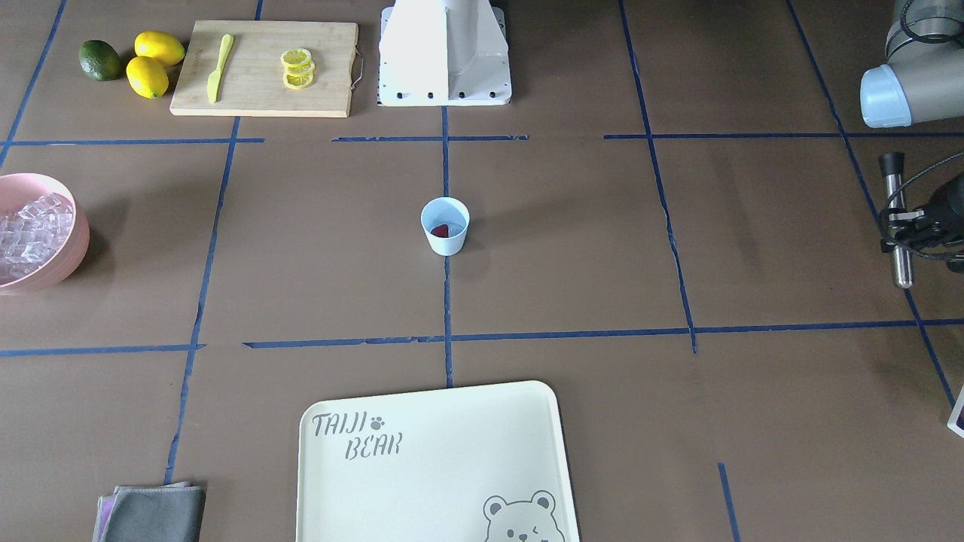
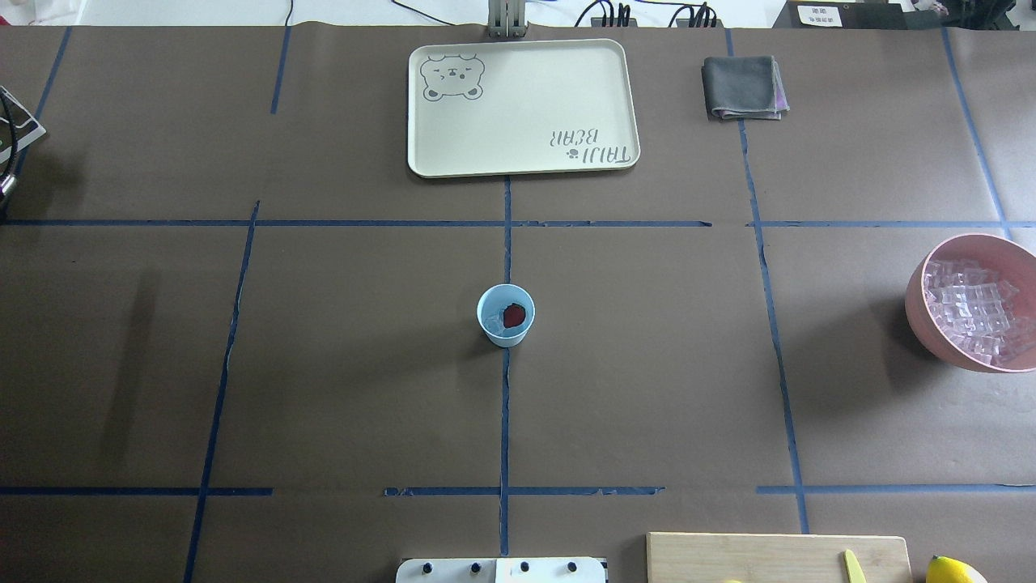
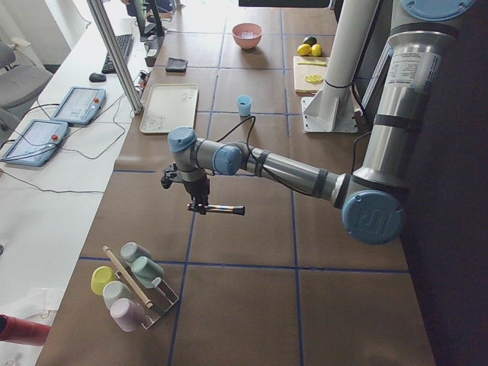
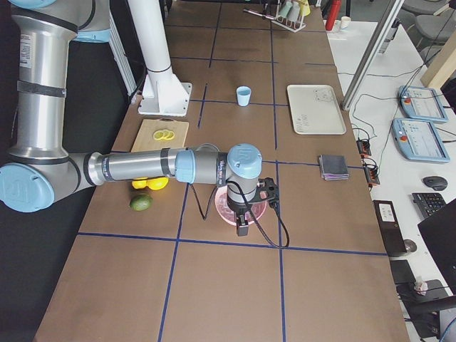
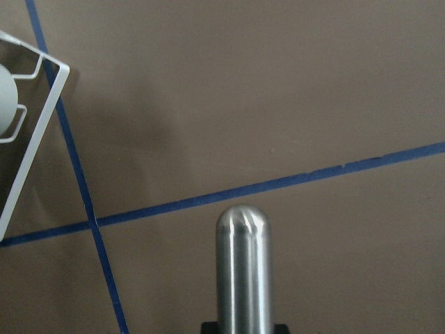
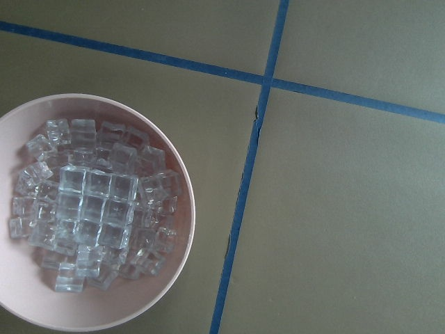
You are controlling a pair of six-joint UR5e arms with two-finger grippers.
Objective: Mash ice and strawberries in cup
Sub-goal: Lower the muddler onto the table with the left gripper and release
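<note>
The light blue cup (image 1: 444, 242) (image 2: 506, 336) stands upright at the table's centre with a red strawberry (image 1: 440, 230) (image 2: 513, 315) inside and pale ice (image 2: 493, 325) beside it. More ice (image 6: 94, 209) (image 2: 975, 312) fills a pink bowl (image 6: 184, 202) (image 1: 79, 233). Far off at the table's end, my left gripper (image 1: 904, 226) (image 3: 200, 204) is shut on a metal muddler (image 1: 898, 252) (image 5: 241, 271), held level above the table. In the exterior right view my right gripper (image 4: 242, 228) hangs over the pink bowl (image 4: 222, 203); whether it is open or shut I cannot tell.
A cutting board (image 1: 256, 94) carries lemon slices (image 1: 297, 69) and a yellow knife (image 1: 218, 68), with lemons (image 1: 154, 64) and an avocado (image 1: 100, 60) beside it. A cream tray (image 1: 437, 452), a grey cloth (image 1: 154, 512) and a rack of cups (image 3: 130, 286) stand around the edges.
</note>
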